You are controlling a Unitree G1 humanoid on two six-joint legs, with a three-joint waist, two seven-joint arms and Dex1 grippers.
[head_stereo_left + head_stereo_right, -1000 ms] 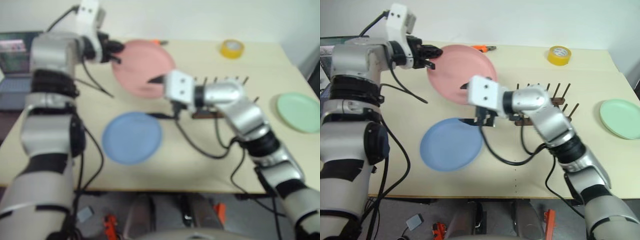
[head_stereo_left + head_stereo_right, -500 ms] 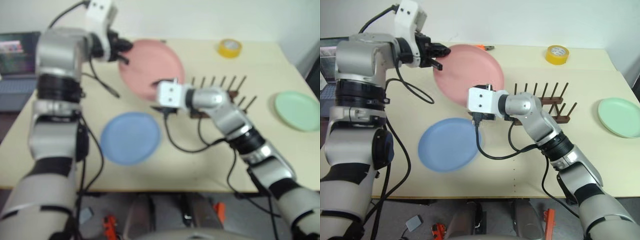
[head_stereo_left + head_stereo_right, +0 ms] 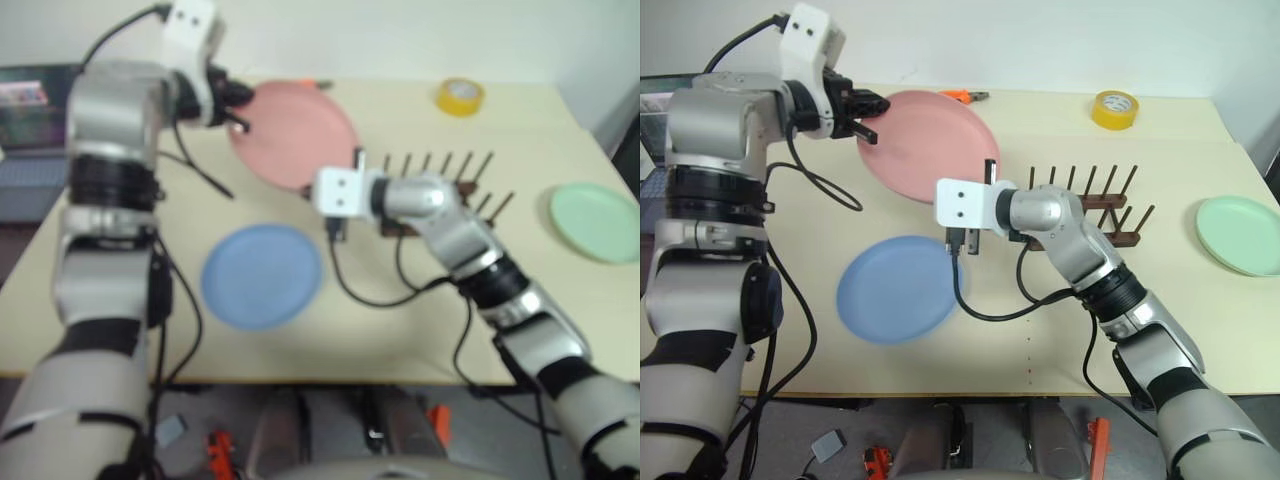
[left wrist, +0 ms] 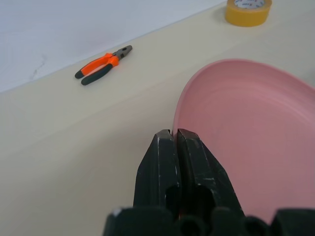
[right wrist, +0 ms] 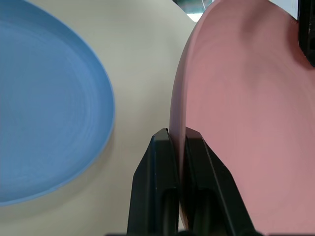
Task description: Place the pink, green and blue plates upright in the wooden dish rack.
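With the pink plate (image 3: 930, 140) lifted off the table (image 3: 790, 260) beside the wooden dish rack (image 3: 1080, 205), the left gripper (image 3: 868, 110) and right gripper (image 3: 990, 172) both clenched on opposite rim edges, uneven arm motion could twist it loose or knock the pegs

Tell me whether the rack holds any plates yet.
Empty. The rack's pegs stand bare; the pink plate is held off the table by both pincers, and the blue and green plates lie flat.

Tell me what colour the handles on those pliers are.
The pliers have orange and dark handles, seen best in the left wrist view.
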